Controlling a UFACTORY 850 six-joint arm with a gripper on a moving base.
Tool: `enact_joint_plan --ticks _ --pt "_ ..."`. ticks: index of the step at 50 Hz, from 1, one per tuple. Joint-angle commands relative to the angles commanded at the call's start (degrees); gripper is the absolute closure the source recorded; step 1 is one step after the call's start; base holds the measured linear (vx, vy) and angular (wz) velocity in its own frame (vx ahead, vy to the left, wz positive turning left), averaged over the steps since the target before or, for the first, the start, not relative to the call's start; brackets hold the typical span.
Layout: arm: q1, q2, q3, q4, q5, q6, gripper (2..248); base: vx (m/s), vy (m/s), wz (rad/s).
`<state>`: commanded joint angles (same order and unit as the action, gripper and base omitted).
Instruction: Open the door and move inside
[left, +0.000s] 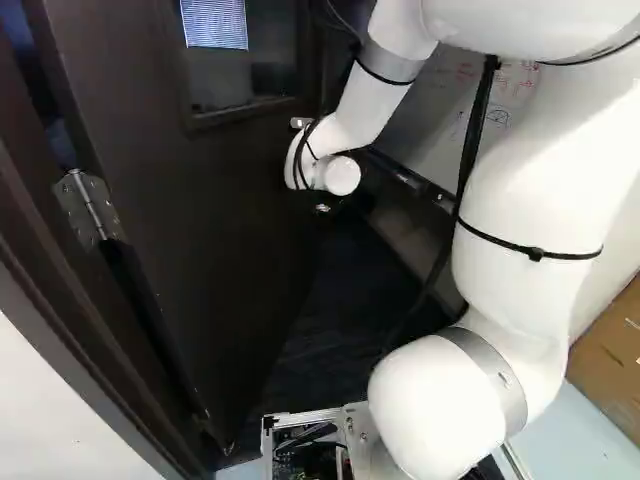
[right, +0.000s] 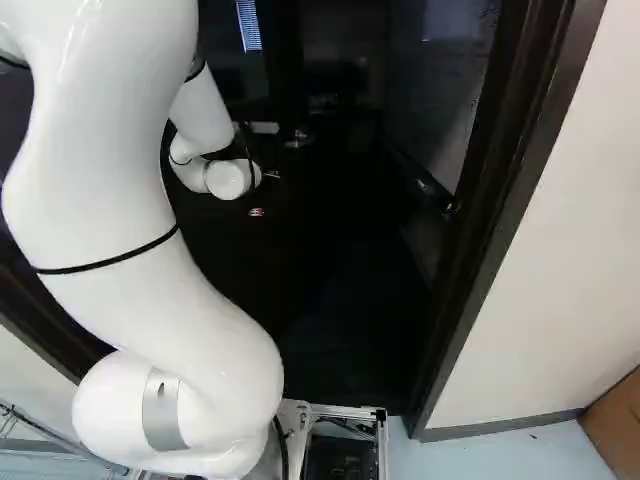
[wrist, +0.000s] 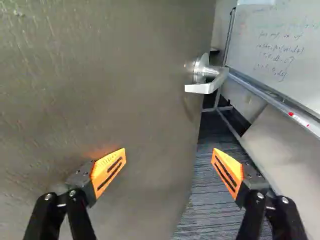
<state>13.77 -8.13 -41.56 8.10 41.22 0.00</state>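
the arm (left: 530, 180) stretches forward beside the part-open door (left: 200, 220), its gripper (left: 322, 208) released and spread wide, the lever handle (wrist: 204, 88) ahead.

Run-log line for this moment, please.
door: open | fingers: open, empty | handle: ahead of them, ungripped | base: at doorway

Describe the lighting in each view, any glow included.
Left base view: white arm bright against the dark door. Right base view: doorway nearly black inside, beside a pale wall. Wrist view: faint orange glow on the door, beside one orange pad.
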Motion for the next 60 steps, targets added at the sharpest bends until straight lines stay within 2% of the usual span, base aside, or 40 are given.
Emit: enact_joint_plan --ticks 37,60 --pt "3.7 -5.3 -5.9 -3.5 -2.9 0.0 3 0.0 0.0 0.0" --pt "6.2 -9.1 -10.3 -6.0 -3.2 0.0 3 0.0 0.0 0.0"
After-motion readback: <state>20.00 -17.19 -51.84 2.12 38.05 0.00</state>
